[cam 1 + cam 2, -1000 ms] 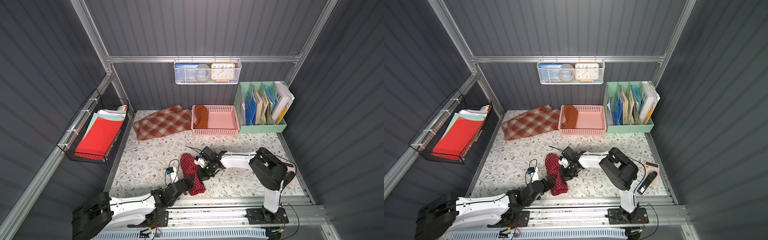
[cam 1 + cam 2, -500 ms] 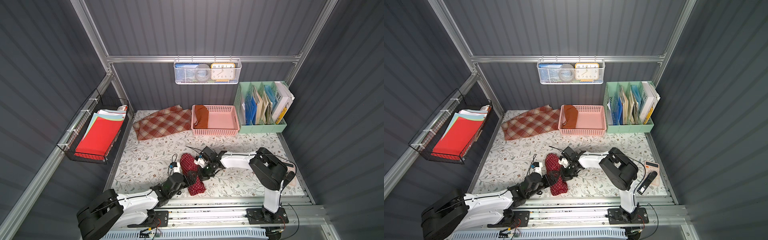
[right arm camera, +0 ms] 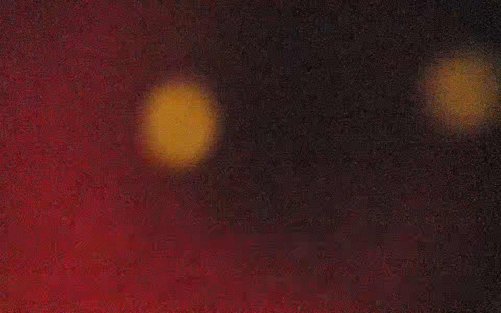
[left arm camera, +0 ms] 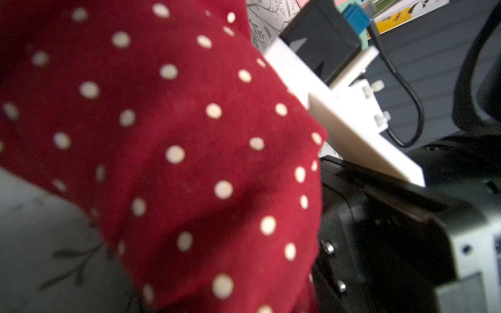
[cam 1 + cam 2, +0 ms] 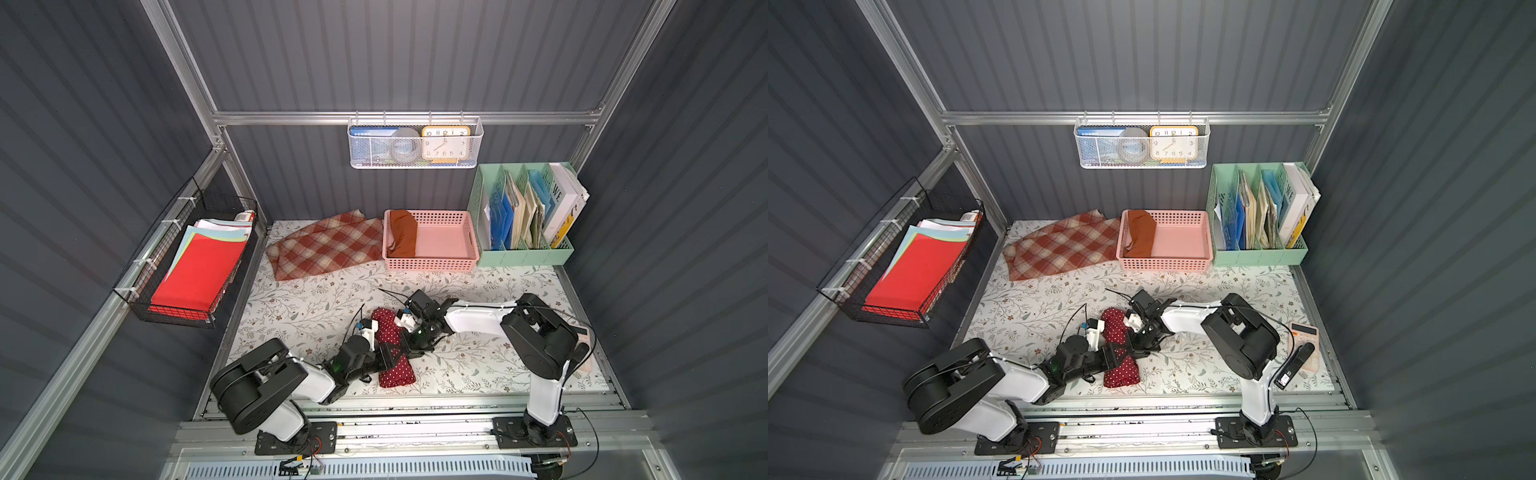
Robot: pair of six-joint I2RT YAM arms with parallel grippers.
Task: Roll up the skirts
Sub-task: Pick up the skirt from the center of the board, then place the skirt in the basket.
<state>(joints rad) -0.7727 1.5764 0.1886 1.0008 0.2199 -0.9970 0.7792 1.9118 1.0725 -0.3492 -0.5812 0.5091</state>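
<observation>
Soft dotted skirt (image 5: 394,371) = lumpy tube on floral mat (image 5: 311,307). R gripper (image 5: 409,344) closed at edge; L gripper (image 5: 389,354) on it, cant tell.

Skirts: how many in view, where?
3. Rust-orange skirt in the pink basket; plaid skirt spread beside it; polka-dot skirt rolled near the front edge. None looks hidden.
</observation>
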